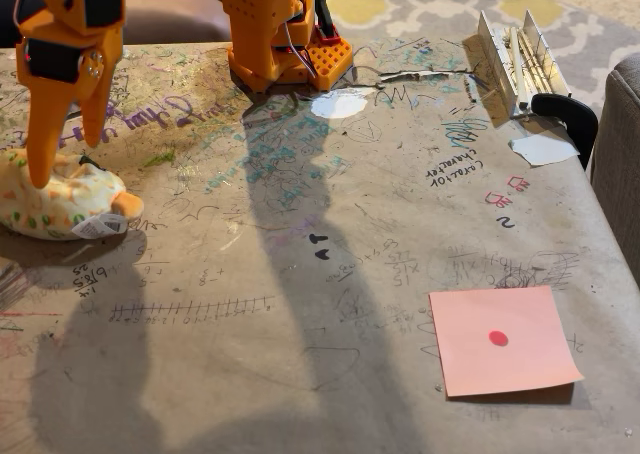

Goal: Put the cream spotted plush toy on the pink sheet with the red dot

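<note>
Fixed view, near to far. Nearest the camera, far off to the right of the gripper and toward the front edge, the pink sheet with the red dot (503, 339) lies flat on the scribbled surface (300, 274), nothing on it. W/ the toy at the left edge, the two are well apart, so task looks barely begun.

Mid-depth, left: the cream spotted plush toy (62, 199) sits on the surface right under the gripper (68, 154), white tag at its front. Gripper fingers are spread, pointing down; the long finger tip reaches the toy's top/back, the short one hangs above it. Not pinching anything yet, as far as I can tell.

Step in hand, I'd judge: the grasp. To do it well: drop straight down so fingers straddle the toy's body, not the tag or a nub; soft fabric squashes, so go deep and close fully before lifting. Lift high enough to clear the surface, then swing right and forward toward the dot.

Farther back: arm base (275, 29), white paper scraps (338, 104), a metal rack (520, 59) — all clear of the path.
</note>
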